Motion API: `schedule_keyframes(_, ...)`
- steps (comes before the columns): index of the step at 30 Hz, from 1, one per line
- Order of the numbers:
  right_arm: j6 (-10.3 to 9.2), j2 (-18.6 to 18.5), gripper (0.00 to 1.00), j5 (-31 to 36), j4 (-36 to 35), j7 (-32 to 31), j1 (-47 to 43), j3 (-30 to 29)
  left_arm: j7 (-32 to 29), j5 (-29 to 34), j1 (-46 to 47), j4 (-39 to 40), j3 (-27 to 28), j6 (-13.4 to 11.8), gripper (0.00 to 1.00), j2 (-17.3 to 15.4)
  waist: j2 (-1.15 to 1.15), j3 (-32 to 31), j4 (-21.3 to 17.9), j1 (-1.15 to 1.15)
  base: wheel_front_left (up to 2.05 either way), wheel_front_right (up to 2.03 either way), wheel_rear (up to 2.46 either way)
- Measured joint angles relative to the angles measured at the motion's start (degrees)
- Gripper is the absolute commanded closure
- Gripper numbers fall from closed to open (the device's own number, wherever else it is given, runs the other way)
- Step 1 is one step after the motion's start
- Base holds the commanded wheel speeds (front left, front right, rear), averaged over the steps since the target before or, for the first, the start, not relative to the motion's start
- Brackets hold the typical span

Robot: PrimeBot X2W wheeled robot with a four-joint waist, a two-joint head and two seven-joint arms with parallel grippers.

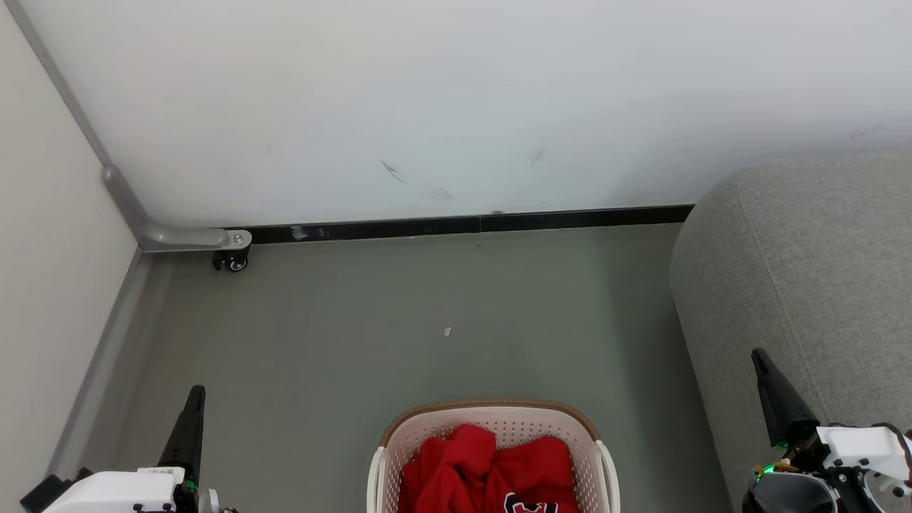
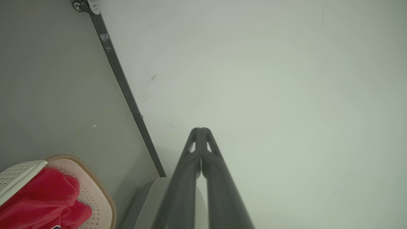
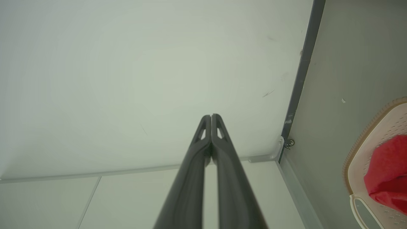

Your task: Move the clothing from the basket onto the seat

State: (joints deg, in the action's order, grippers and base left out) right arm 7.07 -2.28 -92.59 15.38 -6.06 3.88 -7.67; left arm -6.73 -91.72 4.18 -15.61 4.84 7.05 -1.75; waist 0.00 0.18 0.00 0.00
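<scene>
The cream-white basket with a brown rim stands on the floor at the bottom centre of the head view, holding the bright red clothing; black-and-white lettering peeks out at the lower edge. The grey seat rises at the right. My left gripper is shut and empty at the lower left, well left of the basket. At the lower right my right gripper is shut and empty in front of the seat. In the left wrist view the shut gripper points at the wall, with basket and clothing at lower left. The right wrist view shows the shut gripper, the basket and the clothing.
A white wall with a black skirting strip closes the back. A cream partition on a grey foot with a small caster bounds the left. Grey floor lies between wall, seat and basket, with a small white scrap on it.
</scene>
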Motion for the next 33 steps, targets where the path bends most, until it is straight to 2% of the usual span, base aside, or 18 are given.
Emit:
schedule_keyframes(28, 0.0, 0.0, 1.0, 0.0, 0.0, 0.0, 0.0, 0.0, 0.0, 0.0, 0.0, 0.0, 0.0, 0.0, 1.0, 0.0, 0.0, 0.0, 0.0, 0.0, 0.0, 0.0, 0.0)
schedule_keyframes(29, 0.0, 0.0, 0.09, 0.0, 0.0, 0.0, 0.0, 0.0, 0.0, 0.0, 0.0, 0.0, 0.0, 0.0, 0.0, 0.0, 0.0, 0.0, 0.0, 0.0, 0.0, 0.0, 0.0)
schedule_keyframes(30, -0.01, 0.1, 0.1, 0.0, 0.2, 0.0, -0.1, 0.0, 0.0, 0.0, -0.1, -0.3, 0.0, 0.0, 0.0, 0.1, 0.0, 0.0, 0.0, 0.0, 0.0, 0.0, 0.0)
schedule_keyframes(33, -0.03, 1.0, 0.0, 0.0, 2.1, 0.0, -1.8, 0.2, 0.0, 0.0, -1.6, -2.2, -0.2, 0.0, 0.0, 1.1, 0.0, 0.0, 0.0, 0.0, 0.0, 0.0, 0.0)
